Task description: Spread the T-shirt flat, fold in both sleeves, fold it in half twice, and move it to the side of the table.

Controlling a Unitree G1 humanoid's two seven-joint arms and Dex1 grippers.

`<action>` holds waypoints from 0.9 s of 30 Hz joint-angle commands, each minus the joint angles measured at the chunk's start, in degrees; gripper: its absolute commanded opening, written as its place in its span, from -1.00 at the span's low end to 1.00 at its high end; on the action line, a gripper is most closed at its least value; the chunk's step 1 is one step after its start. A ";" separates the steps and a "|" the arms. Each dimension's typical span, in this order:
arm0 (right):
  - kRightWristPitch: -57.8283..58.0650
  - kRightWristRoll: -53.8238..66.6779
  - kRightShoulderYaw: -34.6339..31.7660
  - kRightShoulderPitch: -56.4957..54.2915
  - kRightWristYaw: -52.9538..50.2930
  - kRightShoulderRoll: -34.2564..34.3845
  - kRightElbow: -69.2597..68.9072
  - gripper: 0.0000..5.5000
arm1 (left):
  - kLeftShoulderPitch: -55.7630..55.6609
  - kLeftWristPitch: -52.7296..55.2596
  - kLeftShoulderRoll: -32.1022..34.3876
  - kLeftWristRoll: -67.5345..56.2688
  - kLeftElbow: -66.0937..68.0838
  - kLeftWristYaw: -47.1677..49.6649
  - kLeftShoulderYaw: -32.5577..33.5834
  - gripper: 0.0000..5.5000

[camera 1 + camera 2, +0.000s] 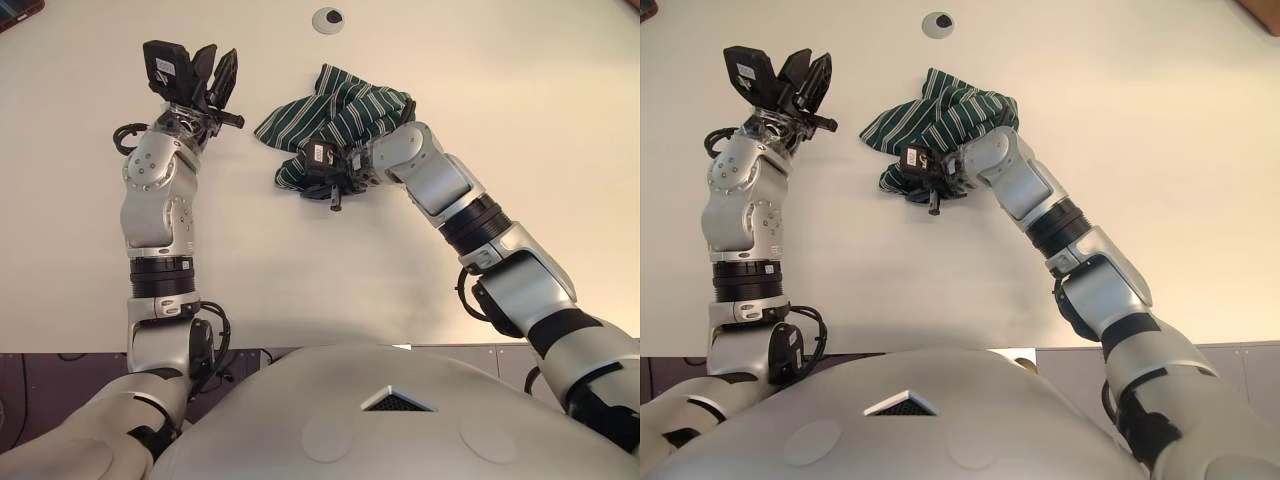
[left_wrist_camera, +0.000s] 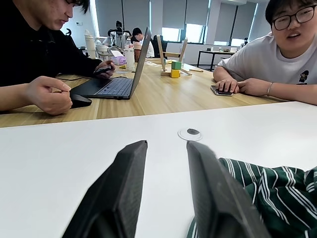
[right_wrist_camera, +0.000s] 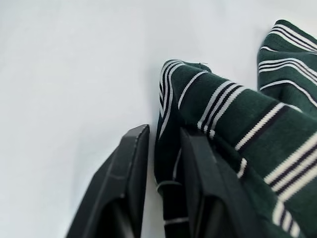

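A dark green T-shirt (image 1: 340, 105) with white stripes lies crumpled in a heap on the white table (image 1: 500, 90), towards its far middle. My right gripper (image 3: 163, 148) sits at the heap's near left edge, its fingers (image 3: 200, 163) shut on a fold of the striped cloth. In the head views this gripper (image 1: 300, 178) is partly buried in the fabric. My left gripper (image 1: 217, 70) is held up to the left of the shirt, a hand's width away. It is open with nothing between its fingers (image 2: 124, 183), and the shirt (image 2: 277, 193) lies just to the right of them.
A round grey grommet (image 1: 327, 19) is set in the tabletop behind the shirt. The table's front edge (image 1: 300, 348) runs close to my body. Bare table surface lies left, right and in front of the heap.
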 commanded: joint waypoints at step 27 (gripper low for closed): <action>12.49 36.06 -37.41 -36.69 25.78 -15.74 1.30 -0.99 | -1.67 7.35 7.66 -9.07 -15.02 -13.90 -1.53 -0.47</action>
